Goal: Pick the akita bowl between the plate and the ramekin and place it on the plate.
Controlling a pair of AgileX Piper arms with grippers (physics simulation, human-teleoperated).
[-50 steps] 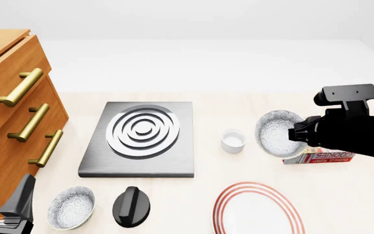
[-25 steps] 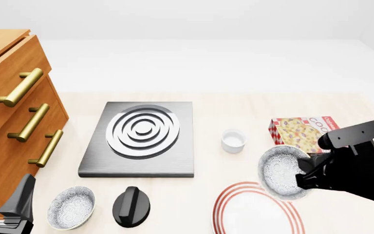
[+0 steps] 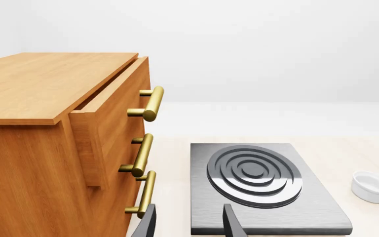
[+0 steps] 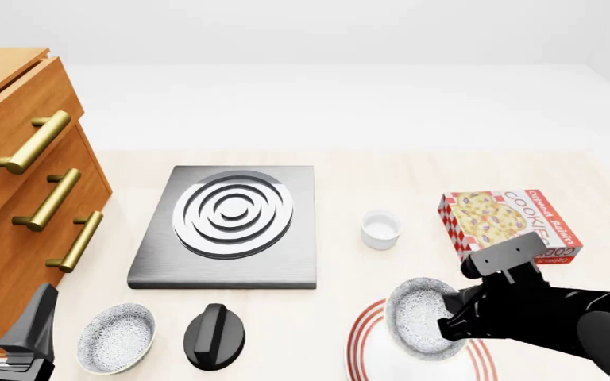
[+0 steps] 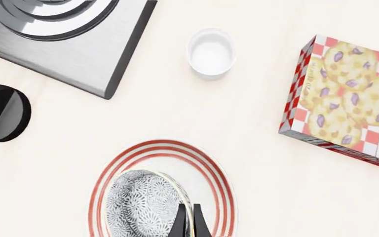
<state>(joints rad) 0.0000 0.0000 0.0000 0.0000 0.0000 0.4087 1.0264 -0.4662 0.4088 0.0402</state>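
The akita bowl [image 4: 422,319], white with grey speckles, hangs tilted just above the plate [image 4: 360,340], a white plate with red rings at the table's front right. My right gripper [image 4: 460,314] is shut on the bowl's right rim. In the right wrist view the bowl [image 5: 142,203] sits over the plate [image 5: 163,146], with my fingertips [image 5: 188,219] pinching its rim. The small white ramekin [image 4: 380,229] stands behind the plate, also in view as the ramekin [image 5: 210,52]. My left gripper [image 4: 4,319] rests open at the front left, holding nothing.
A grey burner [image 4: 231,222] lies at mid-table with a black knob [image 4: 215,336] and a second speckled bowl [image 4: 117,338] in front of it. A cookie box [image 4: 507,222] lies right of the ramekin. A wooden drawer cabinet [image 4: 25,182] fills the left side.
My right gripper carried the bowl from beside the ramekin toward the front and lower, and to the left over the plate. The cookie box is now uncovered. The left arm stayed still.
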